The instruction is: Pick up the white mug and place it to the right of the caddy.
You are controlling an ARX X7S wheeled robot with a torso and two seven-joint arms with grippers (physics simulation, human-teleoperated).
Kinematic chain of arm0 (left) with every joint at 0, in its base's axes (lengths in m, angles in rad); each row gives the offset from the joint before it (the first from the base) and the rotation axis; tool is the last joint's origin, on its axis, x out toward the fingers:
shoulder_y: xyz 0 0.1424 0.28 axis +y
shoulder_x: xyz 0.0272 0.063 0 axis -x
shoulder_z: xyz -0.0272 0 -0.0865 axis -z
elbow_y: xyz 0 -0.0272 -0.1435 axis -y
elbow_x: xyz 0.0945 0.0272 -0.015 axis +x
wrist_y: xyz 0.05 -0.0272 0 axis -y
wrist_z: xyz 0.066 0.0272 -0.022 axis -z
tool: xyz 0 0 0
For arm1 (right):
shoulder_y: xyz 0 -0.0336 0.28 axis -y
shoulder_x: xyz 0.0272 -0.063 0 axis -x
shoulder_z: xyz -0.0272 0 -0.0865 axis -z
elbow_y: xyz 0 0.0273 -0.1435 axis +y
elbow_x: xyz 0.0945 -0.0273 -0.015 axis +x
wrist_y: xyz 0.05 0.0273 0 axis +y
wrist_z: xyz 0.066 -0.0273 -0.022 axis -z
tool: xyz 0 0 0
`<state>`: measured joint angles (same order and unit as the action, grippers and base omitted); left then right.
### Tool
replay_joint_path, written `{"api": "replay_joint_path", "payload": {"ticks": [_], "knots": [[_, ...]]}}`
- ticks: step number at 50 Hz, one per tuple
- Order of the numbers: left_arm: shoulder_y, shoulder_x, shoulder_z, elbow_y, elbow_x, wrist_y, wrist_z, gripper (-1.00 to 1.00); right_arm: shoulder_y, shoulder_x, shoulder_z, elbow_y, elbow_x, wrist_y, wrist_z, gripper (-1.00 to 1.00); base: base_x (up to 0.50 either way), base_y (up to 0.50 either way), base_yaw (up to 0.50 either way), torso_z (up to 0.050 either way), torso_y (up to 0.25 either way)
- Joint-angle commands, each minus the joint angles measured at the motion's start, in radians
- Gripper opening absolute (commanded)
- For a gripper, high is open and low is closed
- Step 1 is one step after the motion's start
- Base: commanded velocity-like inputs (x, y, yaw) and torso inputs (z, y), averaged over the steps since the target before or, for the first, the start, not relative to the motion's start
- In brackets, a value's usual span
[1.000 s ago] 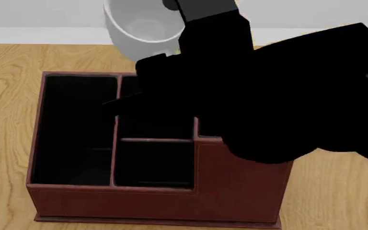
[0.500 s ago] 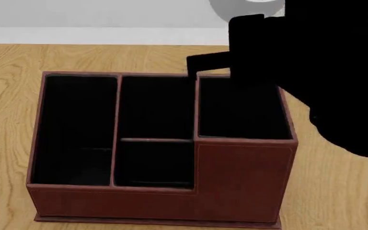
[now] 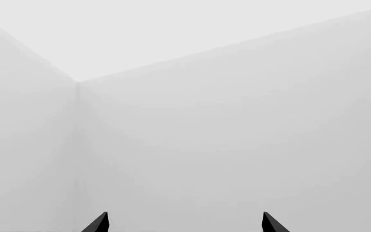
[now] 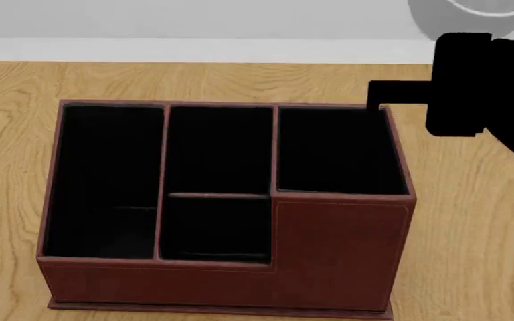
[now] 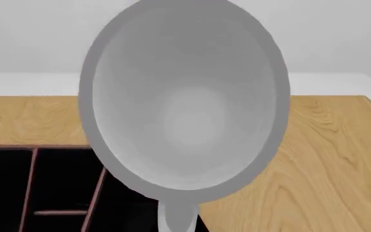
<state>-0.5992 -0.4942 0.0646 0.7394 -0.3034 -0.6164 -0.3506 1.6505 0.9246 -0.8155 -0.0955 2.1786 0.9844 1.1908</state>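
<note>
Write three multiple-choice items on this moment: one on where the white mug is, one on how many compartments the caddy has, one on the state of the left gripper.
1. Where is the white mug?
A. Carried in the air by the right arm, beyond the caddy's right rear corner
B. Standing inside the caddy's left compartment
C. Lying on the table in front of the caddy

2. How many compartments does the caddy have?
A. Two
B. Four
C. Six

3. What is the left gripper doing?
A. Shut on the mug
B. Gripping the caddy's wall
C. Open and holding nothing

Answers:
1 A, the head view shows it at the top edge above the black arm, clear of the table.
2 B, three at the back and one at the front.
3 C, its fingertips stand apart against a bare wall.
</note>
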Motion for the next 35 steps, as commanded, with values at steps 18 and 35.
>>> {"api": "replay_joint_path", "payload": {"ticks": [18, 35], "knots": [[0.013, 0.0, 0.009, -0.008, 0.002, 0.018, -0.003, 1.0, -0.219, 0.192, 0.03, -0.108, -0.017, -0.143, -0.023, -1.0, 0.0, 0.0, 0.0, 0.0, 0.0], [0.006, 0.001, 0.021, -0.017, 0.003, 0.019, -0.005, 1.0, -0.357, 0.246, 0.016, -0.152, -0.036, -0.22, -0.069, -1.0, 0.0, 0.0, 0.0, 0.0, 0.001]]}}
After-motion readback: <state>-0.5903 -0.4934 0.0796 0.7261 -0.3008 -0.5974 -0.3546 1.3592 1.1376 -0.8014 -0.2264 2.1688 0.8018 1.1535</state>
